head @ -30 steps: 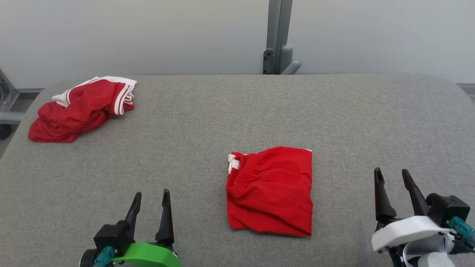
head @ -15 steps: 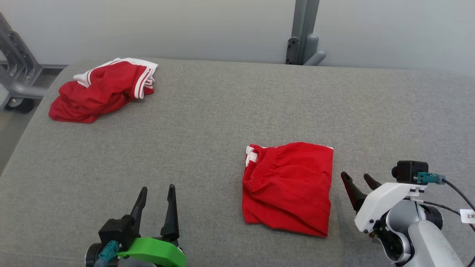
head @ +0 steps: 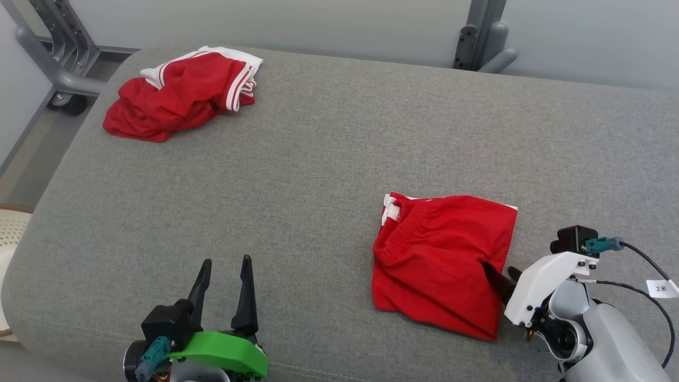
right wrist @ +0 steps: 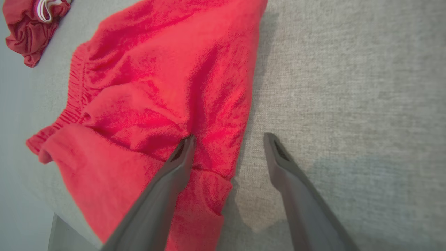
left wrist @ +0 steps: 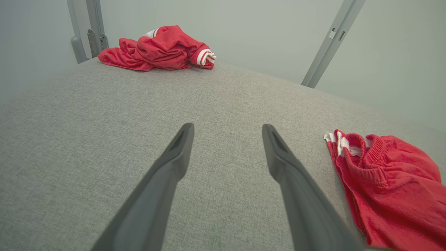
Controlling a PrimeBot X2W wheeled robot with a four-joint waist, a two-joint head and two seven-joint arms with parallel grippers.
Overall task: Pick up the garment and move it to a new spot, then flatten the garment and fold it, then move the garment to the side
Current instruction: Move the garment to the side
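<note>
A folded red garment [head: 440, 260] with a white-trimmed waistband lies on the grey padded table [head: 329, 148], right of centre. My right gripper [head: 498, 270] is open and low at the garment's right edge. In the right wrist view the garment [right wrist: 156, 87] lies under the left finger [right wrist: 174, 167], which presses into the cloth, while the other finger [right wrist: 289, 174] is over bare table beside the edge. My left gripper [head: 226, 261] stands open near the front edge, clear of the garment [left wrist: 390, 188] off to its right, with nothing between its fingers [left wrist: 167, 167].
A second red garment with white stripes [head: 180, 93] lies crumpled at the table's far left corner. Behind the table stand a grey post [head: 482, 34] and a wheeled metal frame [head: 53, 58]. A pale woven object [head: 10, 233] shows beyond the left edge.
The head view has shifted, so everything sits further right and higher. My right gripper has dropped and moved left, from beside the folded garment to its right edge. The left gripper has kept its place.
</note>
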